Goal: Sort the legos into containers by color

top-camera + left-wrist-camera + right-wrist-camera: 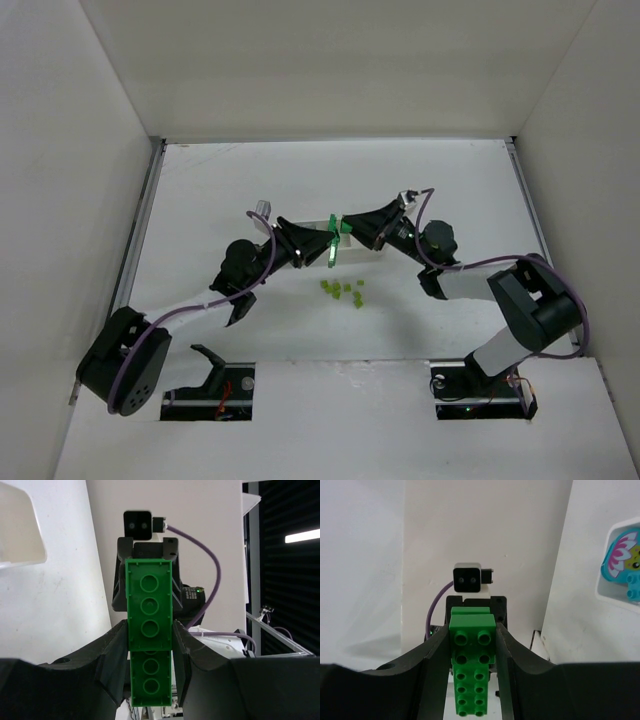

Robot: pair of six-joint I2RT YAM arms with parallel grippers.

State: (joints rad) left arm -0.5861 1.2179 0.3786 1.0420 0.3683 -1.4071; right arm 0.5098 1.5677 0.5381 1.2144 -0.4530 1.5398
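White table [250, 180], green bricks [331, 247] between end effectors [149, 632] [472, 632]

Two long green bricks and roughly eight tiny yellow-green pieces [336, 291]

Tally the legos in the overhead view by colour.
green bricks: 2
yellow-green pieces: about 8, too tiny to count with certainty
Total: about 10
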